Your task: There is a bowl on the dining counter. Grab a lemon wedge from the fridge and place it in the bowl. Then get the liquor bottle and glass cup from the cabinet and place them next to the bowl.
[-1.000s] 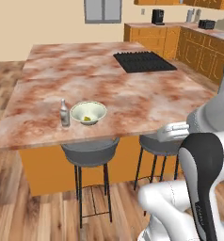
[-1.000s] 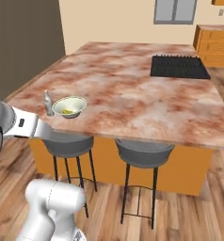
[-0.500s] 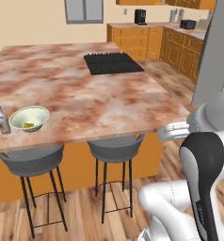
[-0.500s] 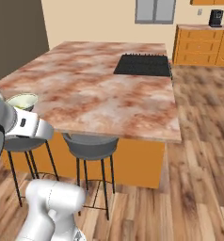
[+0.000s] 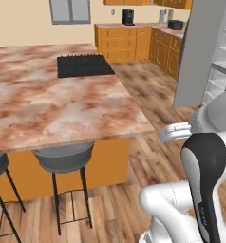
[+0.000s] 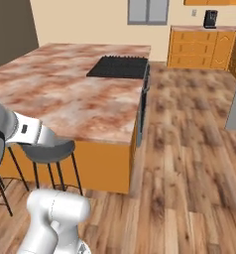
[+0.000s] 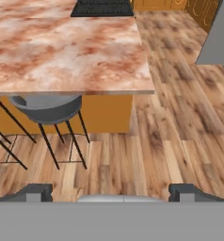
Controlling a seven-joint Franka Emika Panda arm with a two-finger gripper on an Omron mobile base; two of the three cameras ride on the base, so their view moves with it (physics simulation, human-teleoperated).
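Observation:
The dining counter (image 5: pixel 62 109) with its reddish marbled top lies to the left, also seen in the right base view (image 6: pixel 65 94) and the hand view (image 7: pixel 67 47). The grey fridge (image 5: pixel 200 52) stands at the right, with white shelves showing beside its grey panel; its corner also shows in the hand view (image 7: pixel 217 33). My gripper (image 7: pixel 111 193) is open, its two dark tips wide apart over the wooden floor, with nothing between them. The bowl, lemon wedge, liquor bottle and glass cup are out of view. Orange wall cabinets (image 5: pixel 134 2) line the far wall's top.
A black cooktop (image 5: pixel 84 65) is set into the counter's far end. A grey stool (image 5: pixel 62 159) stands under the near edge, and a second one is partly visible at the left. Orange base cabinets (image 5: pixel 129 42) with a dark coffee maker (image 5: pixel 128 16) run along the back. Wooden floor (image 6: pixel 189 149) stretches between counter and fridge.
The whole view has swung to the right as the base moves, so the bowl and bottle have slid off the left edge and the fridge has come in. The gripper stays open.

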